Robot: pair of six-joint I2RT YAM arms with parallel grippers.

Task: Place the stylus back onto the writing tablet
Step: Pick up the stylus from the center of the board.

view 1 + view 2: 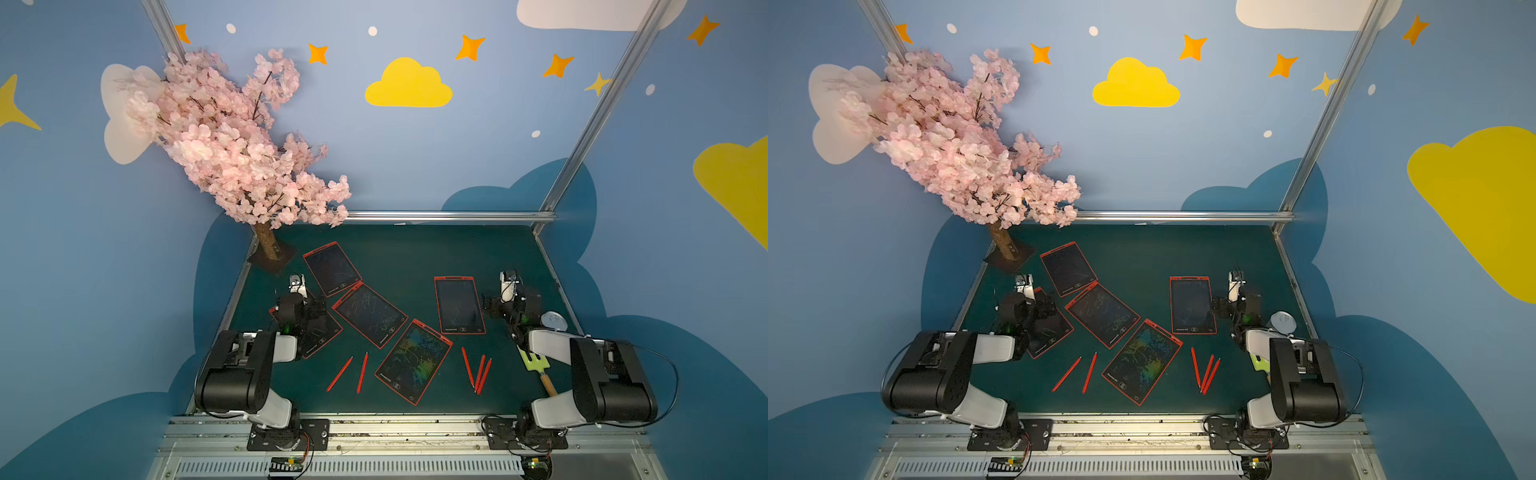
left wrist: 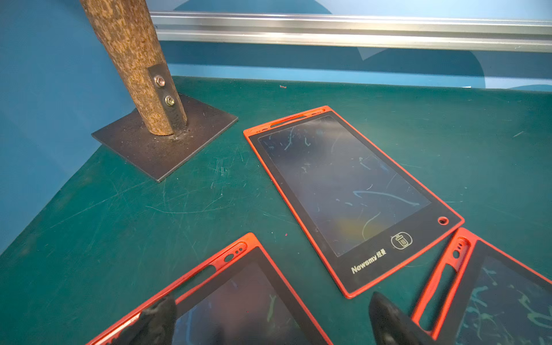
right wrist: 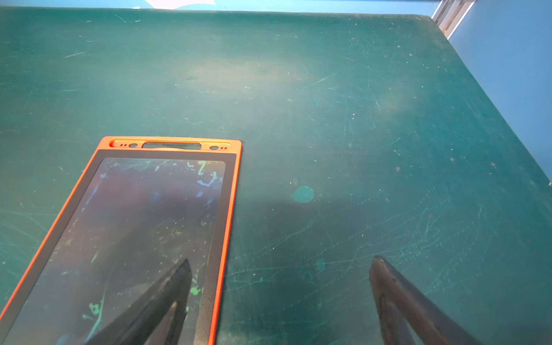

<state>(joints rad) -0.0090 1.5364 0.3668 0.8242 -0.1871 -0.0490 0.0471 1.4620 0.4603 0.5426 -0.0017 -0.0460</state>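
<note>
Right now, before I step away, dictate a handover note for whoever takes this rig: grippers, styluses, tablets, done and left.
Both empty: left gripper open above the left-side tablet; right gripper open, straddling the right-side tablet edge.
On the mat: two styluses between the left arm and the colourful tablet, three styluses between it and the right arm. None rests on a tablet.
Done: nothing. Left: pick up a stylus and set it on a tablet.
</note>
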